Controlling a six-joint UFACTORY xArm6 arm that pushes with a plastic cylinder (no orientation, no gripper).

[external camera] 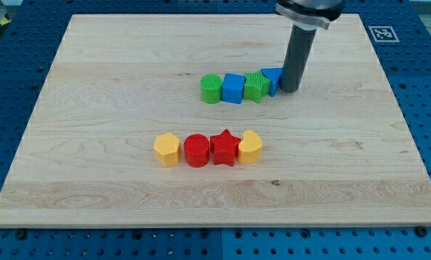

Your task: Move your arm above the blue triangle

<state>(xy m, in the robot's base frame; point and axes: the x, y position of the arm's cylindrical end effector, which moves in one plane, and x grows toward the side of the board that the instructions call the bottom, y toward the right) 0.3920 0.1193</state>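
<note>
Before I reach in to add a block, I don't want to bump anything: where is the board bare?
Bare: the view's left, bottom and right parts of the board. Crowded: the upper row, green cylinder to blue triangle, with my tip against its right; and the lower row, yellow hexagon to yellow heart.

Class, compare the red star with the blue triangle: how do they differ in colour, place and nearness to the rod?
The red star is red; the blue triangle is blue. The star sits in the lower row, the triangle ends the upper row at the view's right. My tip is right beside the triangle, partly hiding it; the star lies far off, fully visible. Both rest on the board.
</note>
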